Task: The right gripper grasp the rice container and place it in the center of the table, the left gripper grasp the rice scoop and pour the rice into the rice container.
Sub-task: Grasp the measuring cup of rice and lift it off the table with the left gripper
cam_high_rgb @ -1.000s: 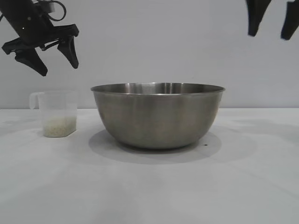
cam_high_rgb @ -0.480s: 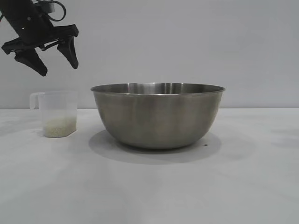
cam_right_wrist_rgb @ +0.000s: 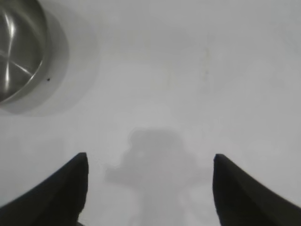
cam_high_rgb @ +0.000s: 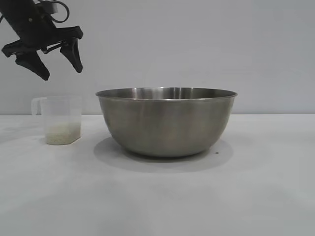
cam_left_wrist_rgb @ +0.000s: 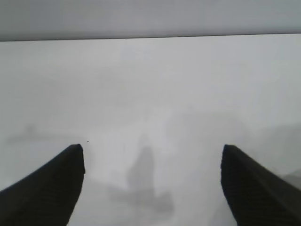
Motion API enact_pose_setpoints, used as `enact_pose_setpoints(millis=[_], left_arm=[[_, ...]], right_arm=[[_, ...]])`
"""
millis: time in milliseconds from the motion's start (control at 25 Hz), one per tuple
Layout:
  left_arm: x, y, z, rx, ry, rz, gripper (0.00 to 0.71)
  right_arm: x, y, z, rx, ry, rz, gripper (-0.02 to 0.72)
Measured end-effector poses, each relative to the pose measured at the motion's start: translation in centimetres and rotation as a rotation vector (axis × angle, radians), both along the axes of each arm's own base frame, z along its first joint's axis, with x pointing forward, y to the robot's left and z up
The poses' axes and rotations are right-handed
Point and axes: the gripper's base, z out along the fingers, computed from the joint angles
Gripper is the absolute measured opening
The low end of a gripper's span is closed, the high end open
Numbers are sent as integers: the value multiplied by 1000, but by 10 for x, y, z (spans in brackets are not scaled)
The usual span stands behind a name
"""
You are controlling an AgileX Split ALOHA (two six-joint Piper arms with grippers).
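The plain white table (cam_high_rgb: 157, 196) meets a bare pale wall. The large brushed-steel rice container (cam_high_rgb: 166, 121) stands mid-table. The clear plastic rice scoop (cam_high_rgb: 60, 119), holding white rice (cam_high_rgb: 62, 133), stands apart at its left. The black left gripper (cam_high_rgb: 54, 64) hangs above the scoop, fingers spread, empty. The black right gripper (cam_right_wrist_rgb: 149, 188), fingers also spread and empty, is over bare table beside the container.

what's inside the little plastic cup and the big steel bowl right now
The plastic cup holds a low layer of white rice, visible through its clear wall. The steel bowl shows only bare metal in the right wrist view; most of its inside is out of view.
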Motion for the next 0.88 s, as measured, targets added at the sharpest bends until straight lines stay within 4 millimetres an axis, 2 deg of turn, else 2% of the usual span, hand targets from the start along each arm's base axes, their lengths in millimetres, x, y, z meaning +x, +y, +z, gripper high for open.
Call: enact_pose_setpoints(millis=[240,520,720,880], left_arm=[[0,0,0,7,-1,-4,515],[0,0,0,14,-2,-7,515],[0,1,-1,32,0,-17,515],[0,1,-1,36,0,-21,515]], right_arm=[[-44,-2,-41,5,-107,-3,473],[-77,-3,-74,12,-235,-3,473],[-94,-3,-79,29,-381,0,473],[-96,-2,-79,33,-396,1,473]])
